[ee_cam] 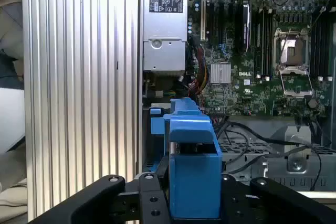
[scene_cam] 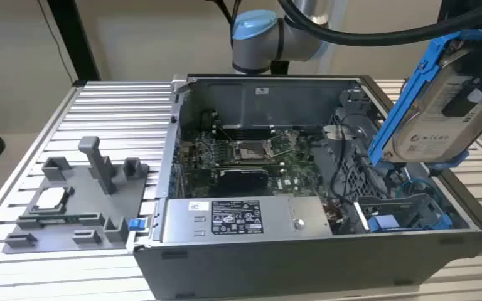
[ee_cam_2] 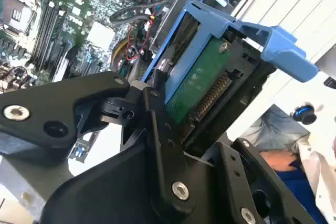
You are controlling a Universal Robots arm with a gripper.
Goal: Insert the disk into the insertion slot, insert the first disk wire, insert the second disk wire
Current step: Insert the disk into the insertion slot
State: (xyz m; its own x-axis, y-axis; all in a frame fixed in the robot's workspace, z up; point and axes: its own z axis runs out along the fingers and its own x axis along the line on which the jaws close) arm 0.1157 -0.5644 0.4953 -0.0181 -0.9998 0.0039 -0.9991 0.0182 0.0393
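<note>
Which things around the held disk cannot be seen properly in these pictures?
- Insertion slot: in the first wrist view the disk covers most of it.
- Gripper: that view's edge cuts off its body.
- Cables, same view: too tangled to tell which are the disk wires.
- Disk's label: plain in the exterior view, but turned away in the second wrist view.

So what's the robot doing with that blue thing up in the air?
The robot arm has its tool shut on the disk, a silver hard drive clipped in a blue frame. It holds the disk tilted in the air over the open computer case, at the exterior view's right. The disk is not in the insertion slot yet; that bay sits below it inside the case.
</note>
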